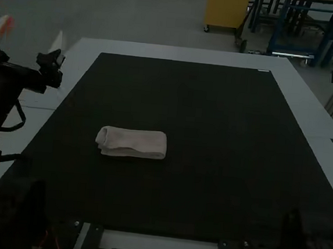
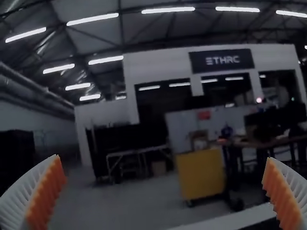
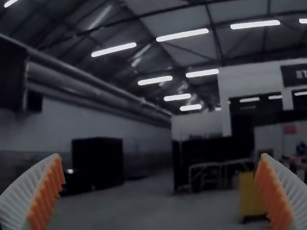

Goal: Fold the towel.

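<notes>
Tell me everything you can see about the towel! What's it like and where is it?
The towel is pale and looks soft. It is already folded into a neat, long bundle, with its long sides running left to right in the high view. Layers show along its near side, and its left end has a rounded, rolled-looking fold. It lies flat on the dark mat, left of the middle, and only the mat touches it.

The high camera is looking forward and down from above and behind, standing back enough to be taking in most of the table (image 1: 178, 54). Out on the left wrist, the camera is facing past the table, its edge showing in both those views. The right wrist camera is pointing outward, farther leftward; both wrist views are sharing the distant yellow cabinet (image 2: 200, 173) and ceiling lights (image 2: 168, 9).
</notes>
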You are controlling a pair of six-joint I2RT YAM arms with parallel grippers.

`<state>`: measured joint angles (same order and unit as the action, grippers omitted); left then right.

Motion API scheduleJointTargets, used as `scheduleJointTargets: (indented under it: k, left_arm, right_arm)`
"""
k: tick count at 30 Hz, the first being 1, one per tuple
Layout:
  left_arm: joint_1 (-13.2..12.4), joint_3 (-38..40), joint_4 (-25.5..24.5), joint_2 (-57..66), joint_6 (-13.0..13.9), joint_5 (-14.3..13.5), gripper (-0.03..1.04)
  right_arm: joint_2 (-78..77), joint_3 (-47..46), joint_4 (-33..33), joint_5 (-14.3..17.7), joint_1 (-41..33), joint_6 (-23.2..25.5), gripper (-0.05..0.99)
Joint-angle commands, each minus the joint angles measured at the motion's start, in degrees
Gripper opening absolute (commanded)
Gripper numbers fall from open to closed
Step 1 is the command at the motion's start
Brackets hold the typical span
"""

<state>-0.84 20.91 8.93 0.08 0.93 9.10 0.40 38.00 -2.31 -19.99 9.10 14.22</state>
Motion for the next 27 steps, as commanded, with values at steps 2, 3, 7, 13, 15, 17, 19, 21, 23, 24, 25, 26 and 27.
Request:
scheduleJointTargets:
  k: [2, 3, 7, 13, 15, 17, 19, 21, 23, 24, 25, 26, 27]
  left_arm:
    - [0.0, -8.3, 7.9, -0.1, 12.3, 3.6, 0.97]
    - [0.0, -10.3, 10.6, -0.1, 11.6, 4.6, 0.97]
    - [-0.1, -15.3, 12.2, -0.1, 4.4, 4.9, 0.97]
    - [-0.4, -19.1, 10.3, -0.1, 1.0, 4.3, 0.97]
    - [-0.4, -19.8, 7.5, -0.1, 1.0, 4.1, 0.97]
    - [-0.5, -19.9, 4.3, -0.1, 1.0, 2.0, 0.97]
    - [-0.5, -20.3, 1.7, -0.1, 1.0, -4.5, 0.97]
    - [-0.4, -20.7, 0.7, -0.1, 1.0, -9.9, 0.97]
    - [-0.4, -20.8, -1.0, -0.1, 1.0, -11.3, 0.97]
    - [-0.5, -20.8, -2.0, -0.1, 1.0, -12.5, 0.97]
    - [-0.5, -20.8, -3.0, -0.1, 1.0, -12.9, 0.97]
    - [-0.4, -20.8, -4.2, -0.1, 1.2, -12.9, 0.97]
    - [-0.5, -20.8, -5.8, -0.1, 1.2, -12.9, 0.97]
  right_arm:
    - [-0.4, -12.2, -1.1, 4.3, -0.5, -12.6, 0.91]
    - [-0.4, -15.1, -1.1, 4.2, -0.5, -12.1, 0.91]
    - [-0.4, -21.7, -4.4, 1.8, -0.4, -10.0, 0.91]
    - [-0.4, -26.3, -12.8, 7.4, -0.2, -12.9, 0.91]
    - [-0.4, -29.3, -13.0, 12.6, -0.2, -13.1, 0.91]
    - [-0.4, -33.3, -13.3, 17.1, -0.2, -14.3, 0.91]
    - [-0.4, -36.6, -13.4, 18.8, -0.2, -15.4, 0.91]
    - [-0.4, -37.9, -8.4, 20.0, -0.2, -16.9, 0.91]
    - [-0.4, -37.9, -2.3, 20.0, -0.2, -19.1, 0.91]
    - [-0.4, -37.9, -1.1, 19.9, -0.2, -19.5, 0.91]
    - [-0.4, -38.0, -0.8, 19.8, -0.2, -19.9, 0.91]
    - [-0.4, -38.0, -0.5, 19.8, -0.2, -20.1, 0.91]
    - [-0.4, -38.0, 0.7, 19.5, -0.2, -20.8, 0.91]
